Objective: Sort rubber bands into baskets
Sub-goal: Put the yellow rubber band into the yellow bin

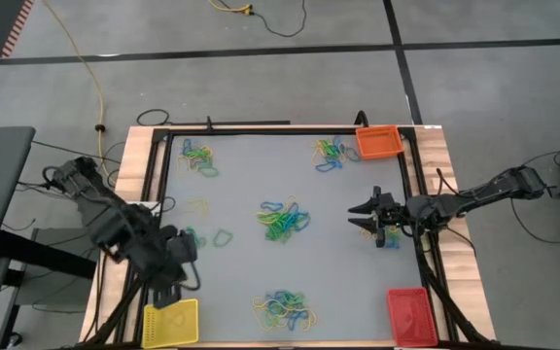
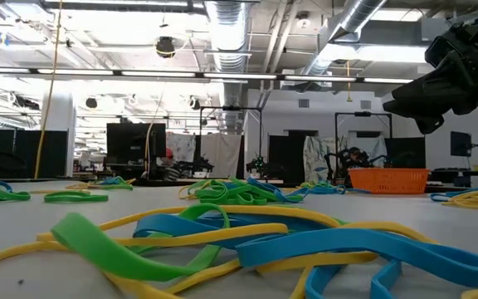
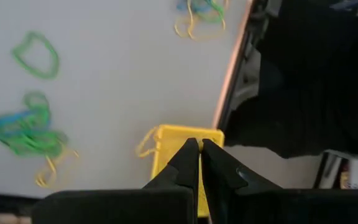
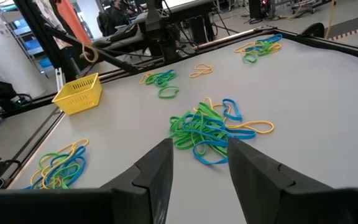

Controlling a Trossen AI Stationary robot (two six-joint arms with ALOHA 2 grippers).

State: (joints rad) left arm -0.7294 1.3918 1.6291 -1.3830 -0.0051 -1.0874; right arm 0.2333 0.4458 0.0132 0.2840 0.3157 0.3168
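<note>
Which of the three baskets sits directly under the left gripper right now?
The yellow basket, at the table's near-left corner, under the shut left gripper. The orange basket and red basket sit along the right side.

Grey table (image 1: pixel 251 248): rubber bands (image 1: pixel 283 221) clustered; yellow basket (image 1: pixel 171 322), orange basket (image 1: pixel 378 143), red basket (image 1: pixel 408 313) at corners.
</note>
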